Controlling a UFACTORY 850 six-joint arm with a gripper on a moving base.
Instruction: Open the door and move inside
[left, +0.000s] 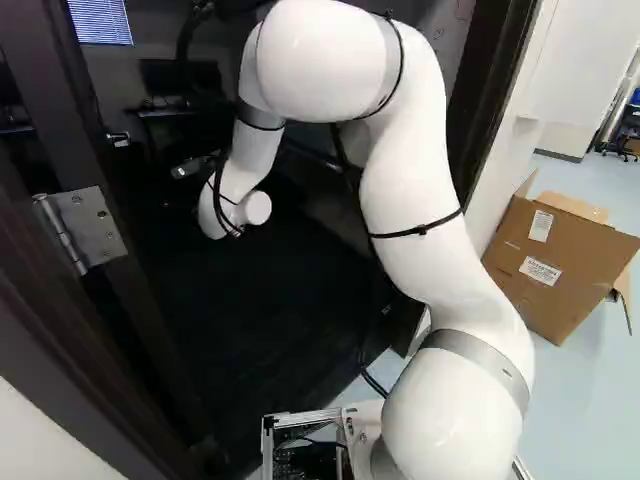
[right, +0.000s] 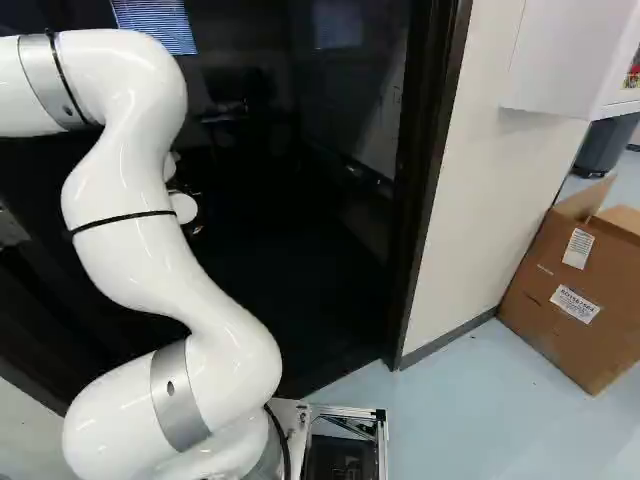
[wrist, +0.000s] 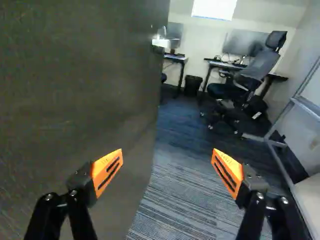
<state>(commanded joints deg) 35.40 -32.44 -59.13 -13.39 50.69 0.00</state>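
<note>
Dark carpet (wrist: 180, 205), striped close to the arm, spreads through the room past the doorway. Beside it stands the task's thing, the door (wrist: 75, 80), a broad dark panel swung open and filling one whole side of the wrist view. The white arm (left: 410, 220) rises from its lowest joint, bends over at the top and reaches into the doorway, whose dark frame (right: 425, 200) shows right of the middle of the right base view. Outside, near the pale wall (right: 485, 190), a cardboard box (right: 545, 310) sits tilted in the right base view with its flaps up.

Deeper in the room, a counter (wrist: 220, 64) carries a monitor (wrist: 245, 42), and a dark high-backed chair (wrist: 260, 65) stands in front of it. A black bin (wrist: 192, 85) (modest company for so much furniture) is on the floor near the counter.

The gripper (wrist: 167, 156) has its two orange-padded fingers spread wide with nothing pinched between them; one finger shows against the door's face, the other over the carpet. Whether either touches the door, the views do not tell. Smaller still are the metal hinge (left: 85, 228), at the left of the left base view, and the bright handle (wrist: 160, 43) by the door's far edge.
</note>
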